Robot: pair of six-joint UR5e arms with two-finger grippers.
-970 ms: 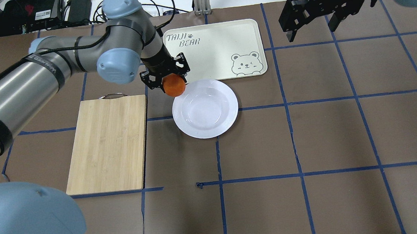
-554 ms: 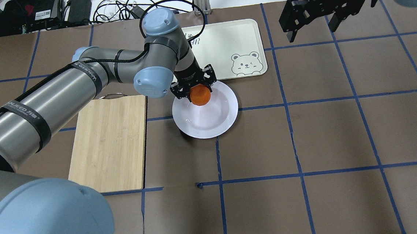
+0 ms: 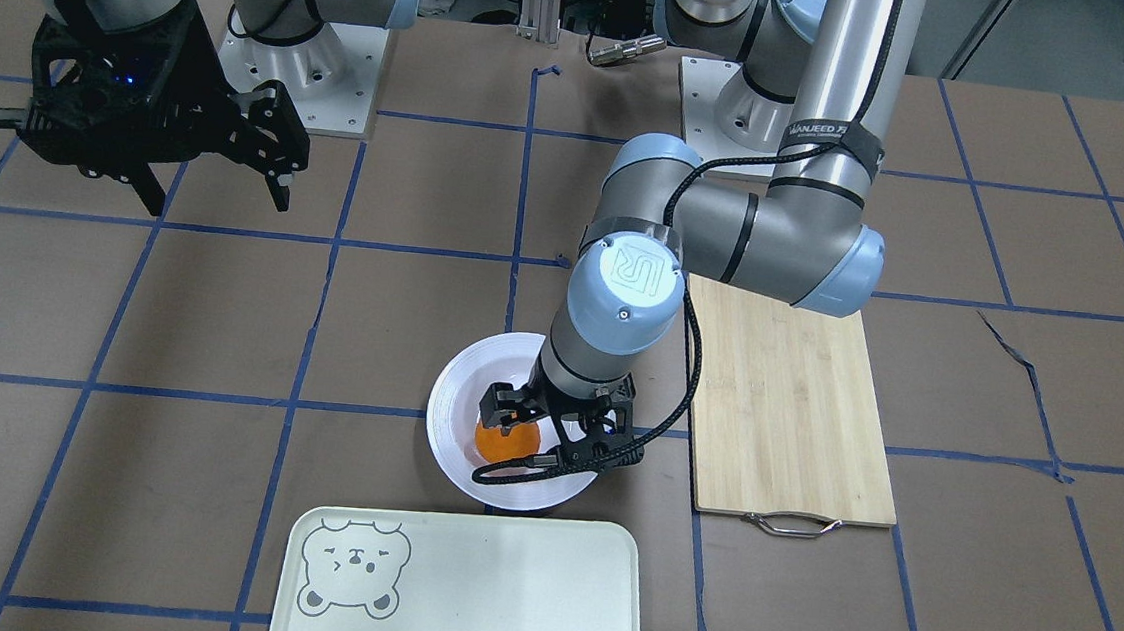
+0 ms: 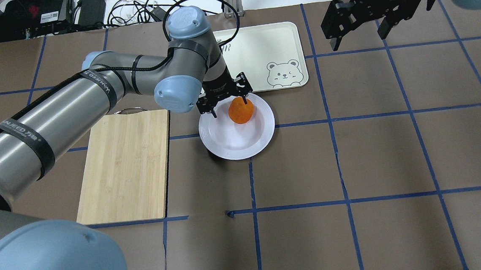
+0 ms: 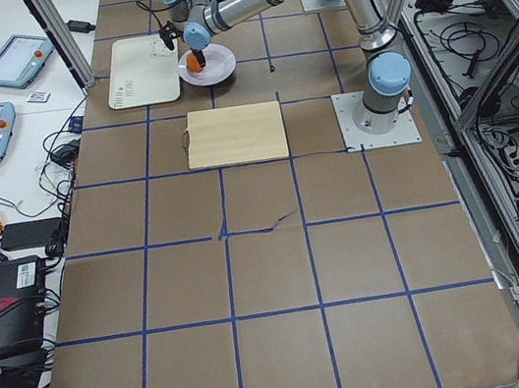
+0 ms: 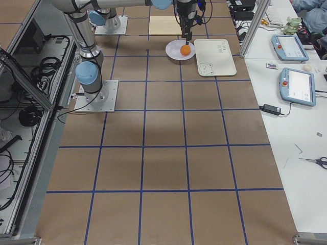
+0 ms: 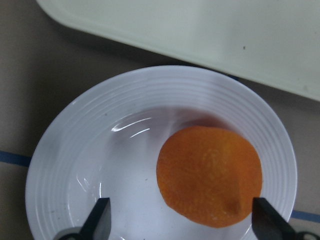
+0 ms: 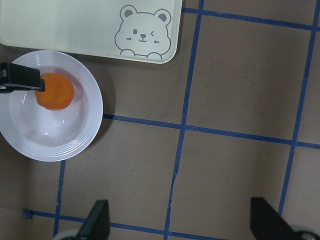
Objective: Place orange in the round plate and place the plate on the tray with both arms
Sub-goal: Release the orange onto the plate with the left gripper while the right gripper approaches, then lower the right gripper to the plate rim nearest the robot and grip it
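Note:
The orange (image 4: pixel 241 111) lies in the sunken centre of the round plate (image 4: pixel 233 149), on the side nearer the tray (image 4: pixel 268 44). My left gripper (image 4: pixel 227 104) hangs open just above the plate, its fingers astride the orange without gripping it. In the left wrist view the orange (image 7: pixel 210 175) rests on the plate (image 7: pixel 75 150) close to the right-hand fingertip (image 7: pixel 267 225). The front view shows the orange (image 3: pixel 504 441) below the left gripper (image 3: pixel 548 435). My right gripper (image 4: pixel 358 33) hovers open and empty high at the far right, away from the plate (image 8: pixel 50 145).
A wooden cutting board (image 4: pixel 124 164) with a metal handle lies left of the plate. The tray (image 3: pixel 500 592) with its bear face sits just beyond the plate, almost touching it. Brown table surface with blue tape lines stretches to the right and front.
My left arm carried the orange from the plate's rim over its centre, then opened. The orange now lies free in the plate. The right gripper stayed in place.

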